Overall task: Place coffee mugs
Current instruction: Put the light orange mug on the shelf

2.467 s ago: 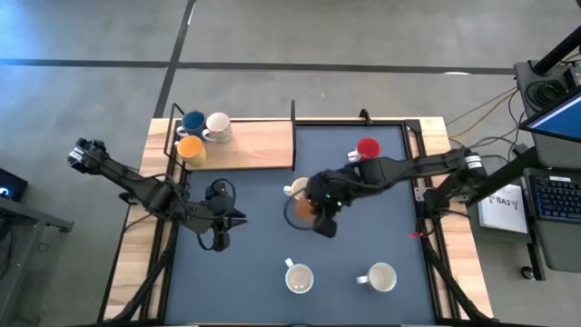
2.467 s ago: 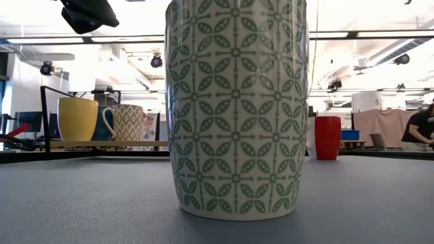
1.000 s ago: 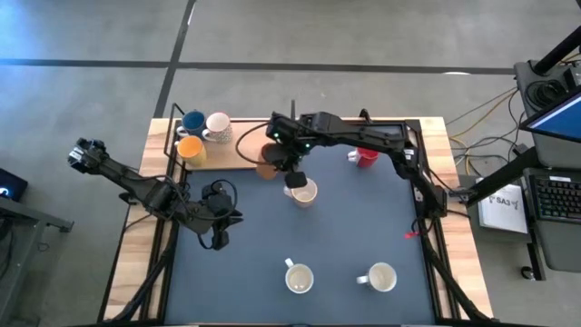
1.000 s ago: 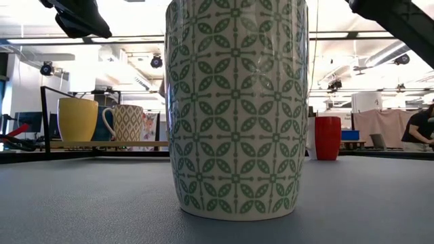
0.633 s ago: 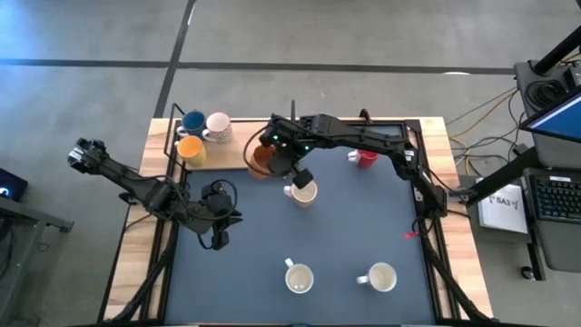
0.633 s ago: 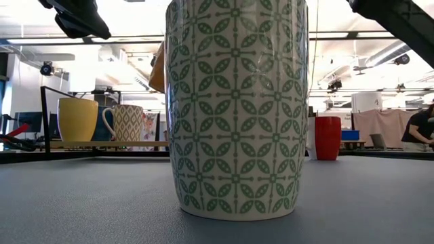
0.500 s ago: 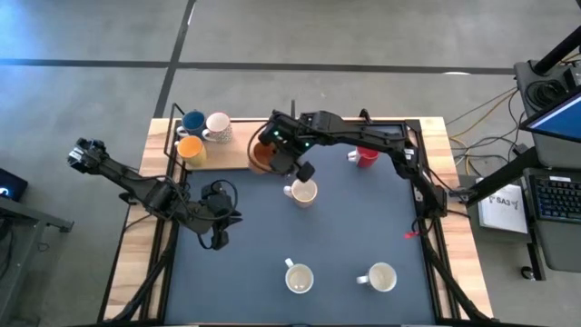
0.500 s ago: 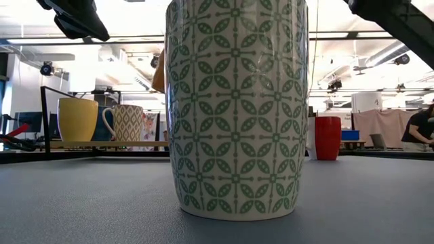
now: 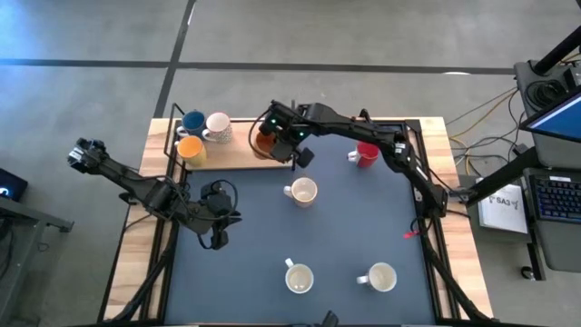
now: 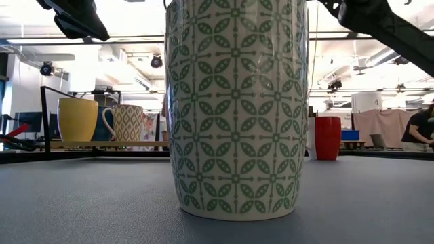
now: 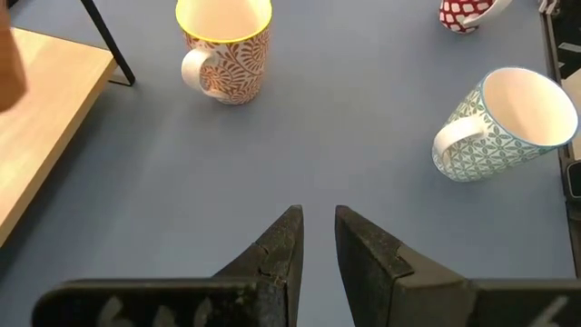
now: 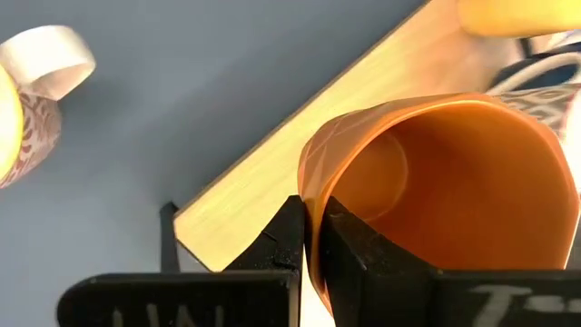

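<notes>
R fingers (image 12: 309,238) clamped on orange mug (image 12: 436,182) rim over wooden shelf (image 9: 245,150); L fingers (image 11: 313,250) nearly closed, empty.

Orange mug (image 9: 264,143) tilted, rim pinched in right pincer (image 12: 311,238), over wooden board (image 9: 241,150).

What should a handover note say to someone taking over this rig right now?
Right gripper: shut on the rim of an orange mug, held over the wooden shelf.
Left gripper: nearly closed, empty, parked over the mat's left side.
Done: blue mug, white mug and yellow-orange mug stand on the shelf.
Left: set the orange mug down, then the red mug, the cream mug and the two front mugs on the mat.
</notes>
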Robot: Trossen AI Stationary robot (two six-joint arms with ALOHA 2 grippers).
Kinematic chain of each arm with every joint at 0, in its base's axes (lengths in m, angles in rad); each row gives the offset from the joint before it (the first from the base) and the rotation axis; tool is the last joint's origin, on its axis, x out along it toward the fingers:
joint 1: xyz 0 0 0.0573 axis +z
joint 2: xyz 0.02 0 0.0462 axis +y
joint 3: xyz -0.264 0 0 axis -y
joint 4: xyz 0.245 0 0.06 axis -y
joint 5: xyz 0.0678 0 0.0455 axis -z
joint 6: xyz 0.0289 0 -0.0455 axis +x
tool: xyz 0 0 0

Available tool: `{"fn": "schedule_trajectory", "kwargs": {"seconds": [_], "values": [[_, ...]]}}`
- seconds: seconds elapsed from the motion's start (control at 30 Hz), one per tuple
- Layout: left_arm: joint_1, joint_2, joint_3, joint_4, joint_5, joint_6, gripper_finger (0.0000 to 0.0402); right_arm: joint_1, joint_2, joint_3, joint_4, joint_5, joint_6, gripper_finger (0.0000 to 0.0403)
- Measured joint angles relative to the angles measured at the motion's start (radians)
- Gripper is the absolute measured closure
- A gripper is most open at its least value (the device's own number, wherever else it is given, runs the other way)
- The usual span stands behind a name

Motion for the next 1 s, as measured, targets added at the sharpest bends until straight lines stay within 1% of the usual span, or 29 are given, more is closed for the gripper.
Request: {"fn": "schedule_trajectory", "kwargs": {"seconds": [0.33, 0.7, 0.77, 0.9, 1.0], "values": [[0.000, -0.003, 0.000, -0.004, 0.000, 0.000, 0.0352, 0.002, 0.056, 0.000, 0.005, 0.001, 0.019, 0.0390], [0.000, -0.004, 0.000, -0.023, 0.000, 0.000, 0.0352, -0.002, 0.065, 0.000, 0.024, 0.020, 0.042, 0.0390], [0.000, -0.004, 0.000, -0.027, 0.000, 0.000, 0.0352, -0.002, 0.065, 0.000, 0.032, 0.024, 0.084, 0.0390], [0.000, -0.004, 0.000, -0.029, 0.000, 0.000, 0.0352, -0.009, 0.065, 0.000, 0.079, 0.036, 0.222, 0.0390], [0.000, -0.004, 0.000, -0.029, 0.000, 0.000, 0.0352, -0.011, 0.065, 0.000, 0.081, 0.040, 0.243, 0.0390]]}}
